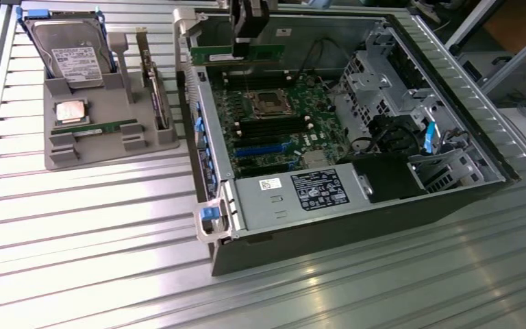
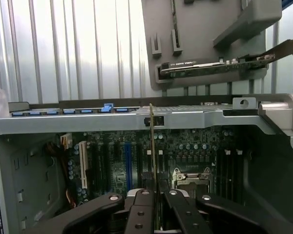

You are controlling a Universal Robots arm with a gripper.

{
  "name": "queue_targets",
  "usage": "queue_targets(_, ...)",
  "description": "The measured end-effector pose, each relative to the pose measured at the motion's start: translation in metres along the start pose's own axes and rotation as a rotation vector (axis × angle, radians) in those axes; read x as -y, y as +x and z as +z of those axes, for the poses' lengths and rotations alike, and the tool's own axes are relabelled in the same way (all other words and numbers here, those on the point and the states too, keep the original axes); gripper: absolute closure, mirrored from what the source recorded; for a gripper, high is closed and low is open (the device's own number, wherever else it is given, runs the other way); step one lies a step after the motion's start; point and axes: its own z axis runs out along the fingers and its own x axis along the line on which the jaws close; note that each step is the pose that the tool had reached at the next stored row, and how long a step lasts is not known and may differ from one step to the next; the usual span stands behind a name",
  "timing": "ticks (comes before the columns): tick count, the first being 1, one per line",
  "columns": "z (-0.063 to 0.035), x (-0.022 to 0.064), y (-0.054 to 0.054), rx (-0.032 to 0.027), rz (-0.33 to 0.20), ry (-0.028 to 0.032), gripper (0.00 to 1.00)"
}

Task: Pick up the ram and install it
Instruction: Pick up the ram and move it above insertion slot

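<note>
The ram (image 1: pixel 235 53) is a long, narrow green stick, held level over the far edge of the open computer case (image 1: pixel 482 147). My gripper (image 1: pixel 249 42) comes down from above and is shut on the stick's middle. In the wrist view the ram (image 2: pixel 152 146) is edge-on, a thin vertical strip rising between the black fingers (image 2: pixel 139 214), with my gripper (image 2: pixel 156 207) clamped on its lower part. Beyond it lies the motherboard (image 2: pixel 195 151) with its dark memory slots (image 1: pixel 268 128) and the processor socket (image 1: pixel 268 103), all below the stick and apart from it.
A grey parts holder (image 1: pixel 107 147) stands at the exterior view's left, carrying a hard drive (image 1: pixel 69 51), a square silver processor (image 1: pixel 71 110), another green stick (image 1: pixel 94 127) and a bracketed card (image 1: pixel 155 92). The power supply (image 1: pixel 300 195) and a drive cage (image 1: pixel 382 75) fill parts of the case.
</note>
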Motion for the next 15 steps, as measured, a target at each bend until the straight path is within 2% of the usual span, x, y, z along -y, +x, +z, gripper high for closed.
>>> queue_targets(3,0.0005,0.0106,0.0,0.0001,0.0,0.0001,0.87)
queue_targets(11,0.001,0.0231,-0.001,0.0,0.0,0.0,0.87)
queue_targets(15,0.0016,0.037,-0.001,0.0001,0.0,0.0,0.87)
